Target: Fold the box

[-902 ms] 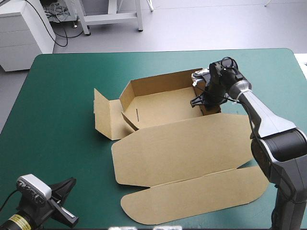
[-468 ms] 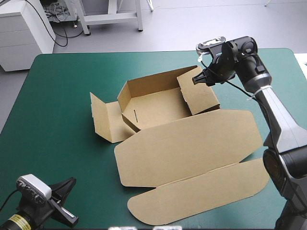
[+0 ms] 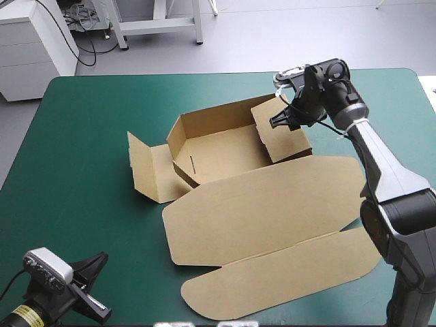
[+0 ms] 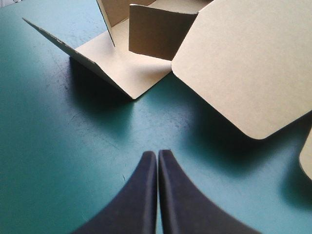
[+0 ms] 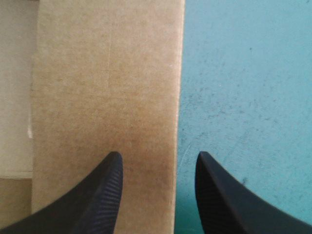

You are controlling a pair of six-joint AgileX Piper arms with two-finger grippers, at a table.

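Note:
The brown box [image 3: 225, 146] sits mid-table as an open tray, its long lid [image 3: 272, 204] lying flat toward the front edge. Its right end flap [image 3: 283, 133] leans inward. My right gripper [image 3: 283, 121] hovers open just over that flap's far edge. In the right wrist view, the right gripper [image 5: 158, 156] straddles the edge of the flap [image 5: 107, 83], one finger over board and the other over the teal-green cover. My left gripper [image 3: 95, 289] rests shut near the front left corner. In the left wrist view, the left gripper [image 4: 157, 155] points at the box [image 4: 146, 29], well short of it.
The box's left end flap [image 3: 146, 167] stands spread open on the cover. The lid's rounded tuck flap [image 3: 279, 283] reaches close to the table's front edge. The table's far edge [image 3: 225, 73] runs a short way behind the right gripper.
My right gripper rose out of the box's right end and swung outward, then came back down over the right flap. That flap fell inward and the box slid slightly left. The left arm stayed put.

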